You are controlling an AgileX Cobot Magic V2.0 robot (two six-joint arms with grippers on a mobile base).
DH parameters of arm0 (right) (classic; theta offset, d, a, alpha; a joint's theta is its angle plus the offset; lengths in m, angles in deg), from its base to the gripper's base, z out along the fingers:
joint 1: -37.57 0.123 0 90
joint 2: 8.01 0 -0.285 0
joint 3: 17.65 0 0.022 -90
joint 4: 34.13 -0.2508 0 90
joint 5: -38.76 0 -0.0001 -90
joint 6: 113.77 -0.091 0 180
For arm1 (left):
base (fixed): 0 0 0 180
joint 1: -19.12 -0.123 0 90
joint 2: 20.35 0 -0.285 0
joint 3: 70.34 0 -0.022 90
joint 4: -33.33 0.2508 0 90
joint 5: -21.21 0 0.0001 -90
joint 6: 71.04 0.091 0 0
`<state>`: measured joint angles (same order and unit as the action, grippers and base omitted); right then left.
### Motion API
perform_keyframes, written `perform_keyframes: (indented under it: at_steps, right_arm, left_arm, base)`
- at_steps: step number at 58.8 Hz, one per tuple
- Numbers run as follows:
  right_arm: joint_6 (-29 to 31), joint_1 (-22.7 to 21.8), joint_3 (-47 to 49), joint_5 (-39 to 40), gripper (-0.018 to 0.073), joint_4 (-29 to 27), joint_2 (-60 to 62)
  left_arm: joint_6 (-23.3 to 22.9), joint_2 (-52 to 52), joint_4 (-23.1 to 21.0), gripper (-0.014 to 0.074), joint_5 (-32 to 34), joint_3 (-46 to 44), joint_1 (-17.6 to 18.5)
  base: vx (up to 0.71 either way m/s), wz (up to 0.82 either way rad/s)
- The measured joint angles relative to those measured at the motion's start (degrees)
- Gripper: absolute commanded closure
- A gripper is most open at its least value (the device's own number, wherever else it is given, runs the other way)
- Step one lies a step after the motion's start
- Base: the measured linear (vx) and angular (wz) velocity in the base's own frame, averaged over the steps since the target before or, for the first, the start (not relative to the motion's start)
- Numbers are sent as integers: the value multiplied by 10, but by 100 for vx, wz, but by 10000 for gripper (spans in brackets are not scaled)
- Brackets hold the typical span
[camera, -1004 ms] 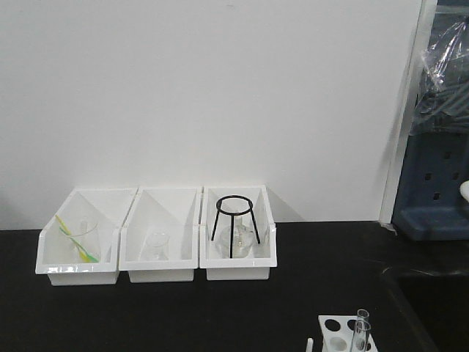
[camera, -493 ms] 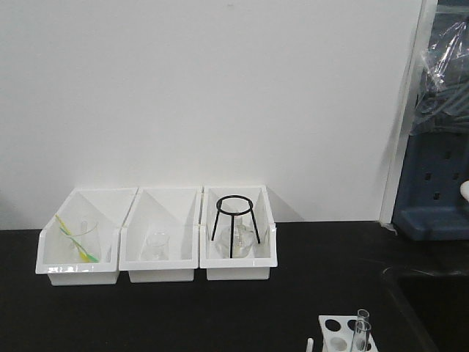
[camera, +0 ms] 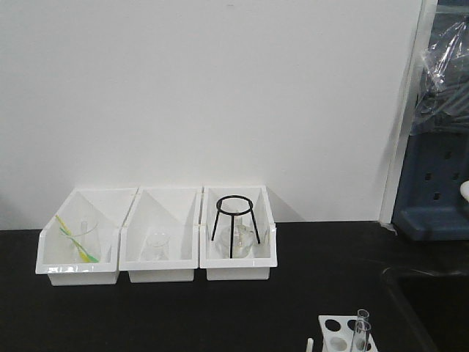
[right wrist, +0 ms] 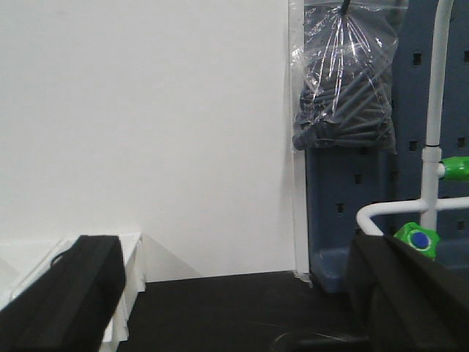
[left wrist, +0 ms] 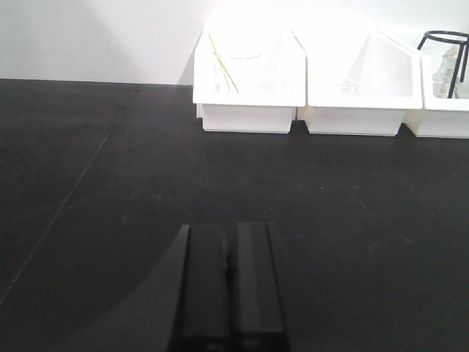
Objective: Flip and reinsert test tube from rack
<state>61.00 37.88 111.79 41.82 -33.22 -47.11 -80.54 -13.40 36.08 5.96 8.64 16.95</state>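
The white rack [camera: 338, 334] sits at the bottom edge of the front view, right of centre, partly cut off. A clear test tube [camera: 361, 331] stands upright in it, with a second tube mouth just behind. Neither arm shows in the front view. My left gripper [left wrist: 229, 235] is shut with nothing between its jaws, low over the black table, pointing at the bins. My right gripper [right wrist: 234, 293] is open wide, its two black fingers at the frame's sides, with nothing between them. The rack and tube do not show in either wrist view.
Three white open-front bins [camera: 161, 275] stand along the back wall: the left holds a beaker with a yellow-green rod [camera: 75, 240], the middle a small beaker [camera: 155, 246], the right a black tripod stand [camera: 234, 224]. A blue pegboard unit [camera: 432, 183] and a bag [right wrist: 344, 73] are at the right.
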Motion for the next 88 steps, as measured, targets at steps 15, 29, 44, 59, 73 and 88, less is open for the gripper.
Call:
perform_keyframes:
  at_steps: [15, 29, 44, 59, 73, 88]
  right_arm:
    - [-8, 108, -155, 142, -13, 4, -62]
    - [-8, 191, -198, 280, 17, 56, -191]
    - [-6, 193, -196, 496, 17, 63, -417]
    - [-6, 193, -155, 609, 17, 66, -561]
    - [2, 193, -131, 614, 71, 68, -607]
    - [21, 193, -126, 616, 508, 68, -611]
  left_arm:
    - [0, 0, 0, 603, 0, 0, 0]
    - [0, 0, 0, 603, 0, 0, 0]
    - [0, 0, 0, 603, 0, 0, 0]
    - [0, 0, 0, 603, 0, 0, 0]
    - [0, 0, 0, 603, 0, 0, 0]
    - [0, 0, 0, 603, 0, 0, 0]
  base:
    - [0, 0]
    - [0, 0]
    - [0, 0]
    - [0, 0]
    - [0, 0]
    - [0, 0]
